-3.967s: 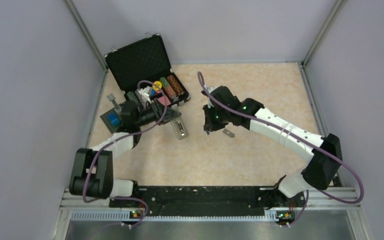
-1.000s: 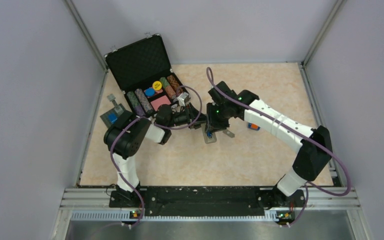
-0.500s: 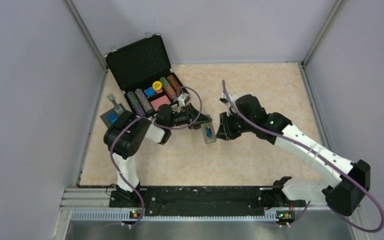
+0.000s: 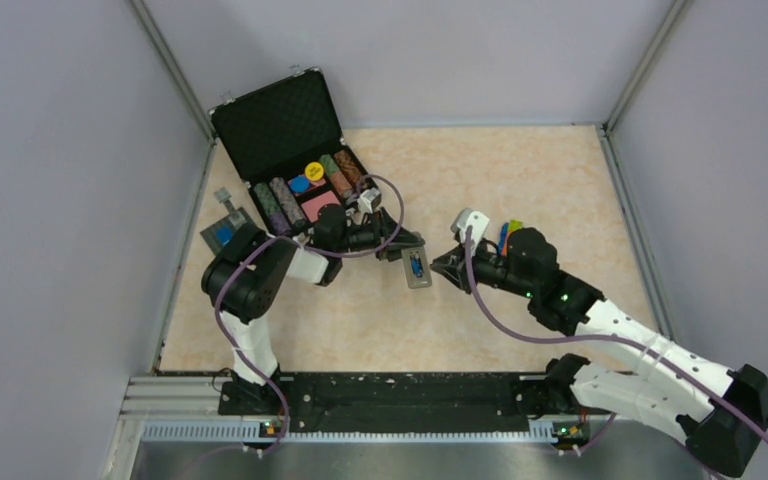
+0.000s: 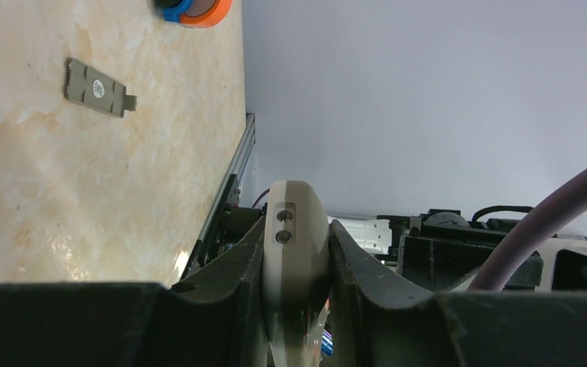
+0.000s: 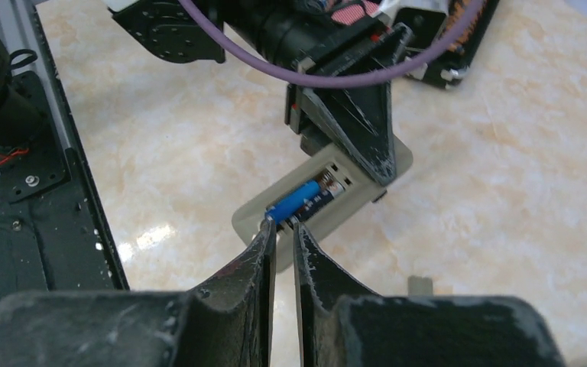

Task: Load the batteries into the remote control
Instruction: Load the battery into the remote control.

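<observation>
Greyish remote control (image 4: 420,281) is held over the middle of the worktop (image 4: 540,170), back side up, battery compartment open. Left jaws are clamped on it: fingers (image 5: 237,264) press either side of its rounded end, which the left wrist view shows end-on. It is held above the worktop, not resting on it.

Blue battery (image 6: 294,200) lies lengthwise in the open compartment and shows from above as a blue fleck. A dark part with pale print sits against it at the spring end. Second battery or label: cannot tell.

Right jaws stand almost together, only a thin slit between the fingers (image 6: 251,267), nothing in it. Their tips are at the near end of the blue battery, by the remote's long edge. Touching or not: unclear.

Loose grey cover (image 5: 98,86) lies flat on the worktop, apart from the remote. Orange-green-blue block toy (image 4: 507,235) sits just behind the right wrist. Open black case (image 4: 278,125) is at far left, with stacks of chips (image 4: 305,190) inside. Grey plate with a blue block (image 4: 222,235) is just left of the case.
</observation>
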Available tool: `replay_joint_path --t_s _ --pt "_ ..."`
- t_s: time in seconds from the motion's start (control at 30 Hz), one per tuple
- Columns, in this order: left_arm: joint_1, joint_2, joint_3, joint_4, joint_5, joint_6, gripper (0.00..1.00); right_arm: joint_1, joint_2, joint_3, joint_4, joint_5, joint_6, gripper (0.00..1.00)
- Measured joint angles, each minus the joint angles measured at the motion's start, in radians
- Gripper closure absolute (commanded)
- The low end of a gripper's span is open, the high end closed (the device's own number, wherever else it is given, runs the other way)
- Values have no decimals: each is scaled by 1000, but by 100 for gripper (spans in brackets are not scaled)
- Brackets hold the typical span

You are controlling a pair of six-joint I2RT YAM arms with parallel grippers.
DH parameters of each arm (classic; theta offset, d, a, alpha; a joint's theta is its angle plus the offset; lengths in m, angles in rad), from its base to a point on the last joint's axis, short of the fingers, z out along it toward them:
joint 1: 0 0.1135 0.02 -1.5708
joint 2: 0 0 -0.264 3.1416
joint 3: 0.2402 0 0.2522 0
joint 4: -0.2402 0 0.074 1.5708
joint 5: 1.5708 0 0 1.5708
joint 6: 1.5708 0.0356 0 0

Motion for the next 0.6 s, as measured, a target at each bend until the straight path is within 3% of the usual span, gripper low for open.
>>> replay_joint_path --t_s 0.4,0.6 --pt "-4 -1 12 -6 6 0 100 94 148 3 53 0 -132 92" --pt "-6 -1 13 -6 6 0 100 97 157 3 26 40 -164 100"
